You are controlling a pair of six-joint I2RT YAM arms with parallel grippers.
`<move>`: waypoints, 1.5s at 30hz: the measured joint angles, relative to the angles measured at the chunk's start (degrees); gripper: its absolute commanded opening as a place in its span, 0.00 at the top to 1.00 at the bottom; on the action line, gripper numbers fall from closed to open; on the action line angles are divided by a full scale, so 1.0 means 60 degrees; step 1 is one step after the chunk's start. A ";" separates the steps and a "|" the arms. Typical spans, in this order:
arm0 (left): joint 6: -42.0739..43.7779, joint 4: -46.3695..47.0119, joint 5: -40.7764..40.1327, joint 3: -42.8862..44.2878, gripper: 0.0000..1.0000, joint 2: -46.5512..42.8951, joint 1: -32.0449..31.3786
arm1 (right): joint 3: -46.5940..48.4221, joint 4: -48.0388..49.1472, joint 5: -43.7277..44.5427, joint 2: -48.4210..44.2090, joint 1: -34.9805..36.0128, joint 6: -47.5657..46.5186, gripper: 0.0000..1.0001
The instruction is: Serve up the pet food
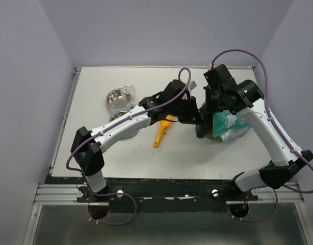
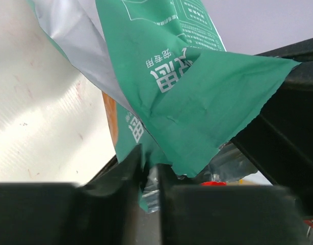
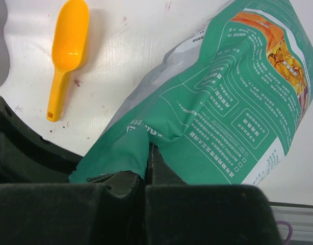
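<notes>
The pet food is hidden; none shows outside the teal-and-white bag point(image 1: 230, 125), which lies at the table's middle right. My right gripper point(image 1: 211, 109) is shut on a folded flap at the bag's point(image 3: 223, 112) mouth end; in the right wrist view its jaws point(image 3: 148, 158) pinch the green film. My left gripper point(image 1: 196, 116) reaches in from the left to the same end. In the left wrist view its fingers point(image 2: 151, 168) stand close together with the bag's point(image 2: 207, 97) torn edge and silver lining between them.
An orange scoop point(image 1: 161, 133) lies on the table left of the bag, bowl end away from the bases point(image 3: 67, 51). A steel bowl point(image 1: 114, 98) and a clear glass point(image 1: 129, 93) stand at the back left. A second bowl is partly under the left arm.
</notes>
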 measured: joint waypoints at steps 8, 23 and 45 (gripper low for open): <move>0.0142 -0.0222 -0.0120 0.0124 1.00 0.0011 -0.0018 | -0.0452 -0.0004 -0.0018 -0.0455 0.0102 0.0160 0.71; 0.0036 -0.1202 -0.0860 0.0732 1.00 0.0011 -0.0044 | -0.0678 -0.0047 0.0324 -0.0736 0.0113 -0.0368 1.00; 0.2047 -0.1577 -0.2142 -0.1056 0.20 -0.3271 0.0721 | -0.2189 0.1443 0.0193 -0.2215 0.0219 -0.0095 1.00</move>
